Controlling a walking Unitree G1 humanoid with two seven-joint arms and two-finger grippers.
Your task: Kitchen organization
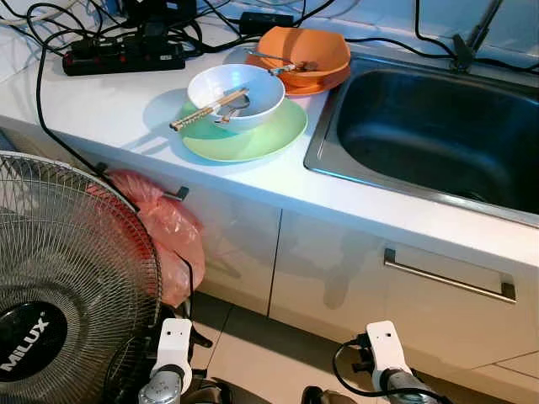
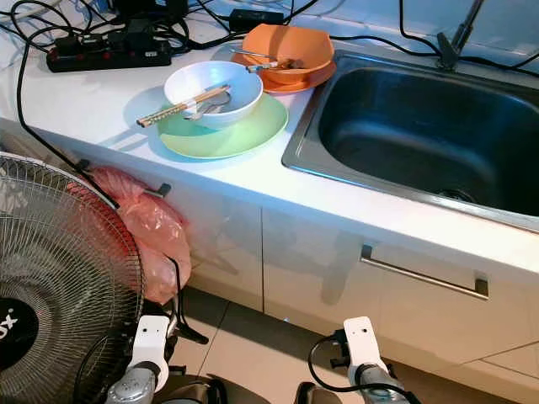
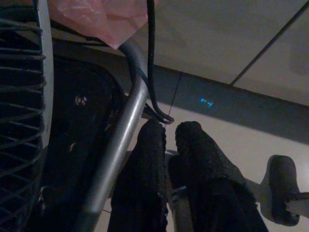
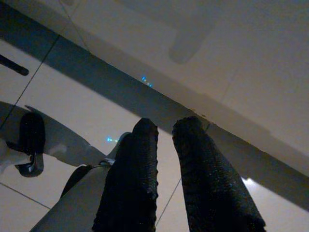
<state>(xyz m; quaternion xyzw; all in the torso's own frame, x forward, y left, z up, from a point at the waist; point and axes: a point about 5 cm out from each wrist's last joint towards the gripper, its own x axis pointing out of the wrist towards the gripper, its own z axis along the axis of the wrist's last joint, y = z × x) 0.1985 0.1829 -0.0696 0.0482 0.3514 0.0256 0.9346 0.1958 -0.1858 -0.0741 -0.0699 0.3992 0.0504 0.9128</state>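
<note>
White bowl [image 1: 236, 94] sits on a green plate [image 1: 244, 133] on the counter [image 1: 109, 109], left of the sink [image 1: 429, 135]. Chopsticks [image 1: 209, 109] lie across the bowl's near-left rim, one end sticking out over the plate. A metal utensil [image 1: 234, 109] rests inside the bowl.

Just beyond, to the far right, an orange bowl [image 1: 305, 52] sits on an orange plate [image 1: 324, 82], touching the sink's rim. A spoon [image 1: 282, 66] lies across its near edge.

Sink is steel, sunk into the counter, right of the dishes. Tap base [image 1: 465, 50] stands at its far edge.

Far left on the counter: a black power strip [image 1: 122, 55] with a tangle of black cables [image 1: 50, 25]. One cable runs down over the counter's near edge.

Below the counter, white cabinet doors. Bar handle [image 1: 446, 276] on the right door. A pink plastic bag [image 1: 168, 231] hangs from the bar handle on the left door.

Near left, a standing fan [image 1: 67, 286], wire cage, "MILUX" on the hub.

Both arms hang low in front of the cabinets, above the tiled floor [image 1: 261, 353]. Left gripper [image 3: 170, 137]: fingers pressed nearly together, a narrow slit between them, holding nothing, close to the fan's metal pole [image 3: 123, 145] and a black cable. Right gripper [image 4: 164, 130]: fingers likewise close with a thin gap, nothing between them, pointing at the foot of the cabinet.
</note>
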